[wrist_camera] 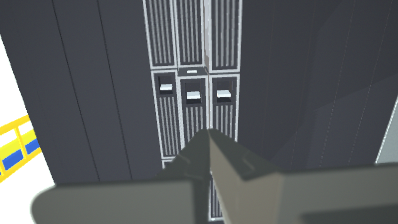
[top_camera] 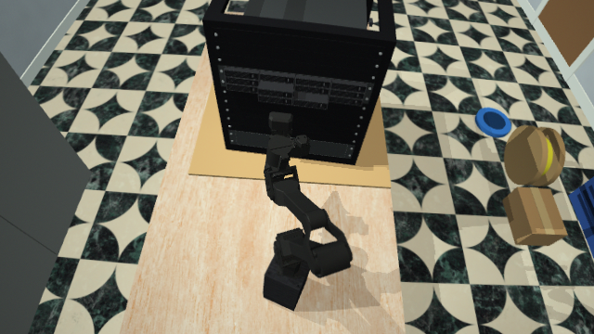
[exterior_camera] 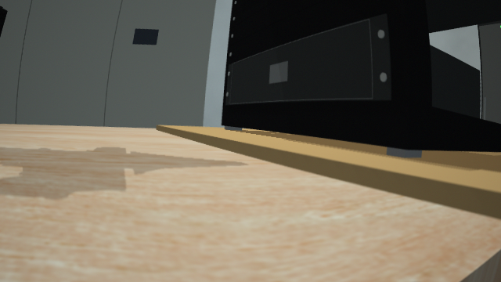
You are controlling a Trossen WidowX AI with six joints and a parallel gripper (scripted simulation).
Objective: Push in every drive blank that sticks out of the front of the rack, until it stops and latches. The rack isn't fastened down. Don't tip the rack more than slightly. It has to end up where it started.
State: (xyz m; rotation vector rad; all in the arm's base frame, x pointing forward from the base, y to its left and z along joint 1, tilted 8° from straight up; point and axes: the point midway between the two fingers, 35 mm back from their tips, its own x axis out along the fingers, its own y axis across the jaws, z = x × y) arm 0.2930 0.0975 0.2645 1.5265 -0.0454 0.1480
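Observation:
The black rack point(top_camera: 297, 79) stands on a tan mat point(top_camera: 290, 162) on the wooden table. Its drive bay rows run across the front. Two lighter grey blanks stick out of the front, one left of centre point(top_camera: 276, 86) and one right of centre point(top_camera: 312, 96). My gripper point(top_camera: 280, 118) is shut on nothing and is raised in front of the rack, just below the left blank. In the wrist view the shut fingertips point(wrist_camera: 209, 132) point at the ribbed blanks, and the middle blank point(wrist_camera: 193, 100) stands proud of its neighbours. The exterior view shows only the rack's bottom panel point(exterior_camera: 301, 74).
The rack's feet point(exterior_camera: 403, 152) rest on the mat. On the floor to the right lie a blue ring point(top_camera: 493, 122), a round brown object point(top_camera: 534, 155) and a cardboard box point(top_camera: 534, 215). A grey cabinet point(top_camera: 28, 186) stands at the left.

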